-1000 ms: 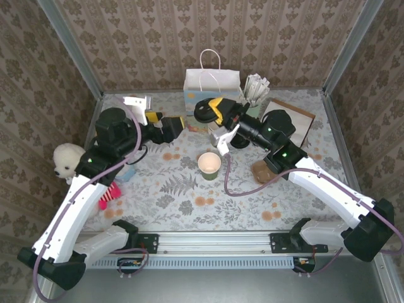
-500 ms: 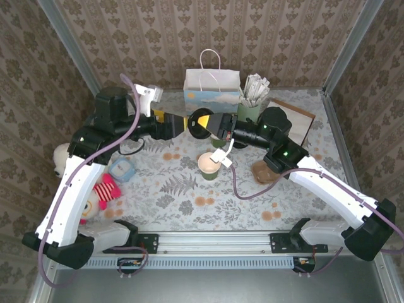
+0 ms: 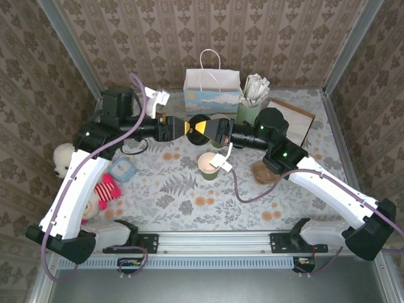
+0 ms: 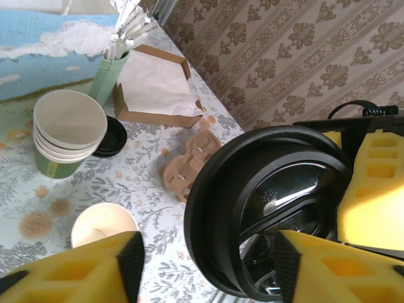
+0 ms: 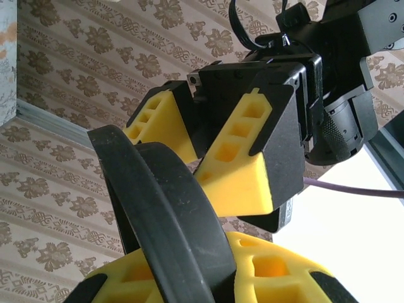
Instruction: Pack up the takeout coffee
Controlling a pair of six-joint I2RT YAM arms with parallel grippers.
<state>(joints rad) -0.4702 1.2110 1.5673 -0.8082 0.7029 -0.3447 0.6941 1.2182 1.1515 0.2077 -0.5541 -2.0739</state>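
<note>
The dark-green paper cup [image 3: 209, 164] stands lidless on the flowered table, its cream inside showing, also in the left wrist view [image 4: 104, 224]. Its black lid [image 3: 206, 120] is up in the air above and behind the cup, on edge, with my right gripper [image 3: 203, 127] shut on its rim. In the right wrist view the lid [image 5: 164, 214] sits between my yellow fingers [image 5: 271, 271]. My left gripper [image 3: 182, 128] faces it tip to tip, open. In the left wrist view the lid [image 4: 271, 208] fills the space just ahead of my spread left gripper [image 4: 208, 271].
A white paper bag [image 3: 211, 88] stands at the back wall beside the pale-green stick holder [image 3: 252, 104]. A stack of lidless green cups [image 4: 66, 132], a second black lid [image 4: 113, 136], a brown tray [image 3: 297, 120] and a cardboard carrier [image 3: 264, 170] lie right of the cup. Plush toys [image 3: 63, 161] sit at the left.
The two grippers have closed in on each other above the cup. The right one brought the lid leftward and turned it on edge; the left gripper turned and aimed its open fingers at it.
</note>
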